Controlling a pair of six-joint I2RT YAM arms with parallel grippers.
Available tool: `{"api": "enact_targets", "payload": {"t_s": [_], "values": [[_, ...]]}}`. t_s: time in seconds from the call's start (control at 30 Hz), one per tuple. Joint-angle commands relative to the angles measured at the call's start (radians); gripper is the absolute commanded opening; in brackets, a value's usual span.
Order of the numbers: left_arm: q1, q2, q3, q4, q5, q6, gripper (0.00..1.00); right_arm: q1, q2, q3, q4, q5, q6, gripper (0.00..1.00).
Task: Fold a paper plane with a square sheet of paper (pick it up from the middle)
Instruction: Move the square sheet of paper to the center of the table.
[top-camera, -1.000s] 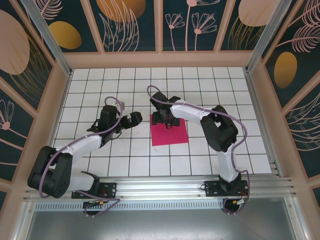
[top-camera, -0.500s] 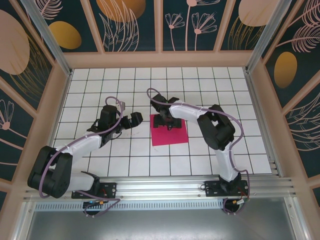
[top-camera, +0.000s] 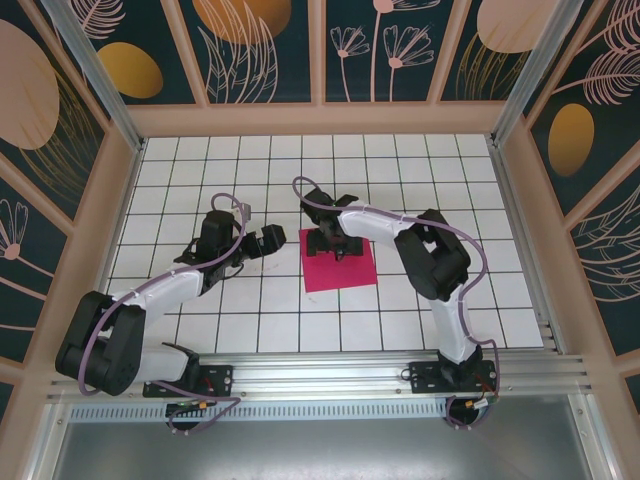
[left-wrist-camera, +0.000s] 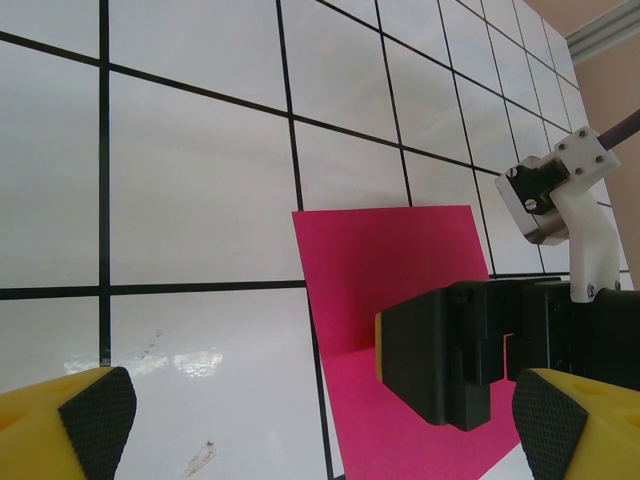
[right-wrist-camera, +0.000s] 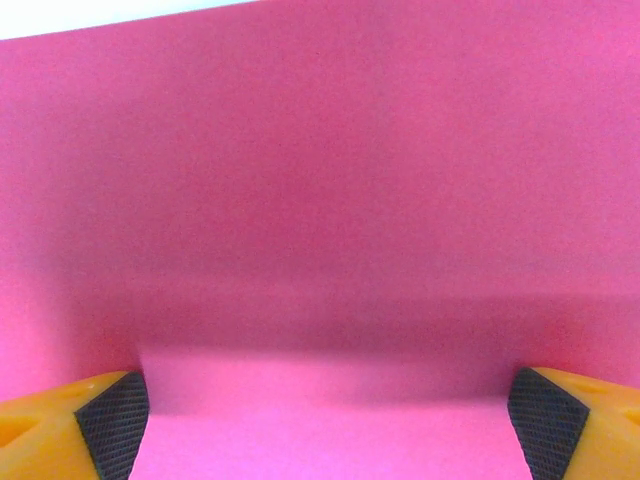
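The square sheet of paper (top-camera: 340, 270) lies magenta-pink on the white tiles at mid-table. It is flat, with my right gripper's shadow across its far half. My right gripper (top-camera: 335, 243) is down on the sheet's far part, open, its yellow-and-black fingertips set wide. The pink paper (right-wrist-camera: 320, 200) spans the whole gap between them. One black finger (left-wrist-camera: 440, 350) rests on the sheet. My left gripper (top-camera: 272, 240) hovers just left of the sheet, open and holding nothing (left-wrist-camera: 320, 420). The paper plane is out of view.
The white tiled table (top-camera: 200, 160) is boxed in by wooden walls at the back and both sides. An aluminium rail (top-camera: 330, 375) carrying the arm bases runs along the front. A small scuff (left-wrist-camera: 200, 460) marks the tile under my left gripper.
The right arm's elbow has shifted slightly left while its gripper stays on the sheet. The left arm and the paper have not moved.
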Motion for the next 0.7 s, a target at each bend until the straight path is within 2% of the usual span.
{"api": "enact_targets", "payload": {"t_s": [0.0,0.4,0.67], "values": [[-0.001,0.009,0.022,-0.001,0.026,0.021,0.99,0.002,-0.028,0.023,-0.073,0.027,-0.048,0.98],[-0.001,0.005,0.017,-0.003,0.039,0.023,0.98,0.005,-0.043,-0.011,-0.019,-0.004,-0.174,0.99],[-0.001,0.003,0.017,0.000,0.040,0.021,0.98,-0.008,-0.079,-0.030,0.022,-0.042,-0.183,0.99]]}}
